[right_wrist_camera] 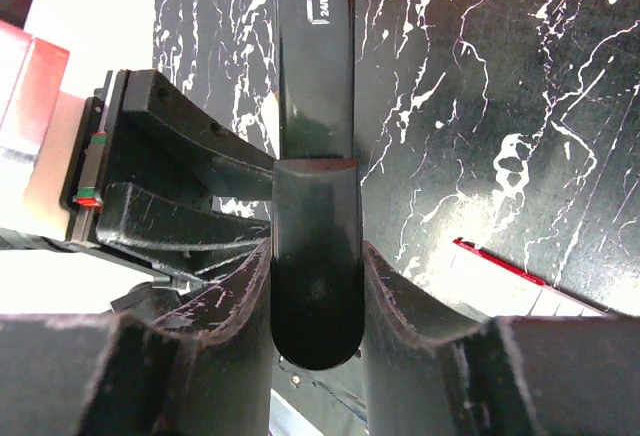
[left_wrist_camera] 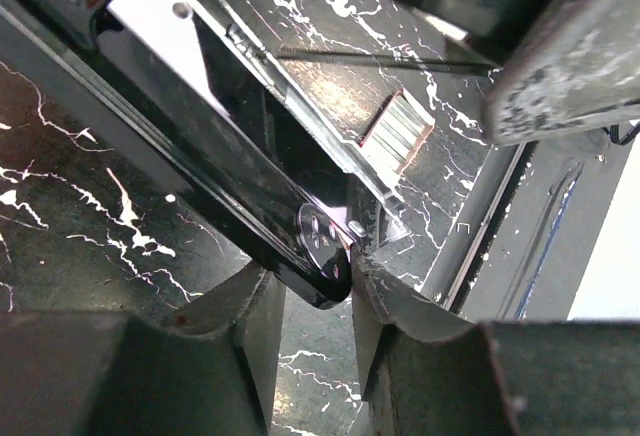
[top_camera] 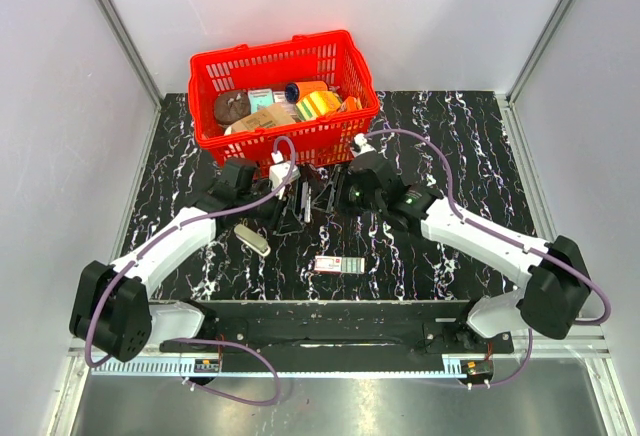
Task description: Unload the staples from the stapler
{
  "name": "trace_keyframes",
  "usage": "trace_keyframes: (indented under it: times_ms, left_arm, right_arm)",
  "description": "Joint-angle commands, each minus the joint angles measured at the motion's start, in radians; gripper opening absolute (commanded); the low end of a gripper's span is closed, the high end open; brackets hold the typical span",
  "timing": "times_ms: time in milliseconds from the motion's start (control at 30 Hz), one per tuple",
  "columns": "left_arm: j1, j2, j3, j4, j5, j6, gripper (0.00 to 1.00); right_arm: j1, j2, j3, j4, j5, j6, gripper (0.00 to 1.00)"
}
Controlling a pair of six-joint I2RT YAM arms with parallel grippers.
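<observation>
The black stapler [top_camera: 306,201] is swung open above the table in front of the basket, held by my right gripper. My left gripper [top_camera: 284,194] is closing on the rounded end of one black arm of the stapler [left_wrist_camera: 318,246], and its fingers [left_wrist_camera: 385,291] are on both sides of that end. My right gripper [top_camera: 342,194] is shut on the other arm, the glossy top cover [right_wrist_camera: 315,256], gripped near its rounded tip. The left gripper's black body [right_wrist_camera: 170,176] shows just left of the cover. No staples show in the stapler.
A red basket [top_camera: 206,71] full of small items stands right behind the grippers. A small staple box [top_camera: 338,264] lies on the marbled table nearer the bases, and also shows in the left wrist view [left_wrist_camera: 397,131]. A small beige object [top_camera: 252,239] lies to the left.
</observation>
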Motion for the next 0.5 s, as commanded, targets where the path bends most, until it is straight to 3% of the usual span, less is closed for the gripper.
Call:
trace_keyframes:
  times_ms: [0,233,400,467]
  left_arm:
    - [-0.005,-0.007,0.026,0.041,0.021,0.030,0.31]
    - [-0.005,-0.032,0.032,0.013,-0.030,0.078,0.11]
    - [-0.005,-0.041,0.045,-0.007,-0.085,0.125,0.00]
    - [-0.004,-0.043,0.042,-0.010,-0.106,0.147,0.00]
  right_arm:
    - [0.014,-0.057,0.013,0.128,-0.033,0.025,0.00]
    - [0.014,-0.057,-0.002,0.114,-0.019,0.013,0.00]
    - [0.013,-0.062,-0.014,0.097,-0.008,-0.001,0.00]
    - [0.014,-0.069,-0.020,0.092,0.000,-0.005,0.00]
